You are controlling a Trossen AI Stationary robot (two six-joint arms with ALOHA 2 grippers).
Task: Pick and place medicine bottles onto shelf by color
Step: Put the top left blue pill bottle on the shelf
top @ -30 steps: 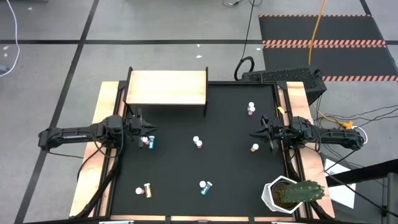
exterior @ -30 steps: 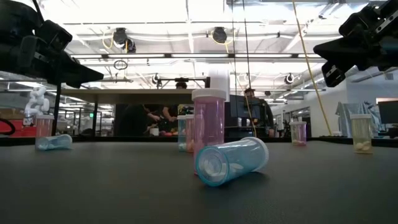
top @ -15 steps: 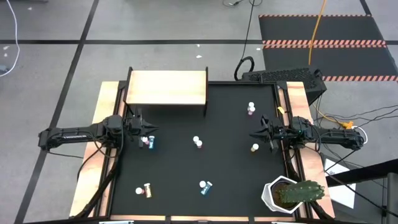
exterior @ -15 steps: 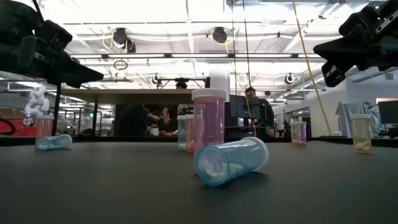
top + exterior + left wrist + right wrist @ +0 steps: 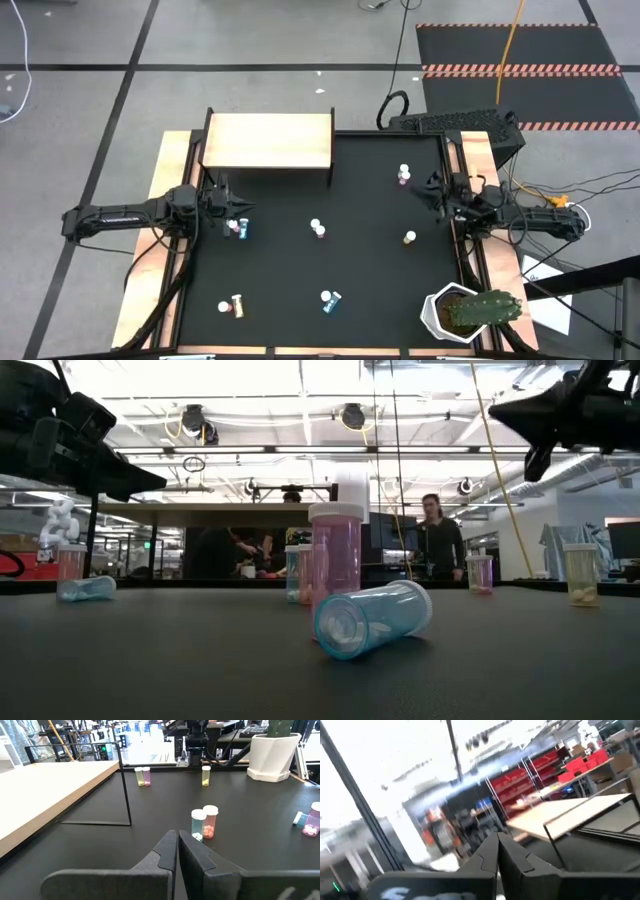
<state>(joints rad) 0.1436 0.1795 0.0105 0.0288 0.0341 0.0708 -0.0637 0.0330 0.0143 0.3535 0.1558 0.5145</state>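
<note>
Bottles (image 5: 319,229) scattered over the black tabletop (image 5: 380,260) below the shelf (image 5: 268,141) look light, rigid and slick, likely to tip or roll; grip mid-body, under the white cap. Both left end effector (image 5: 243,205) and right end effector (image 5: 430,186) are closed, holding nothing.

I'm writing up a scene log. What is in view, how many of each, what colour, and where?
shelf: one, pale wood, far left of the mat
mat: one, black, on the table
far-right bottles: two, yellow and pink, upright together
right-side bottle: one, yellow, upright
centre bottle: at least one, pink
left bottles: two, blue and pink, before the left gripper
near-middle bottles: two, pink upright, blue lying
near-left bottles: two, colours unclear
cactus pot: one, white, near-right corner
people: at least two, one in a dark top, room behind
left gripper: shut, empty, left edge
right gripper: shut, empty, right edge
</note>
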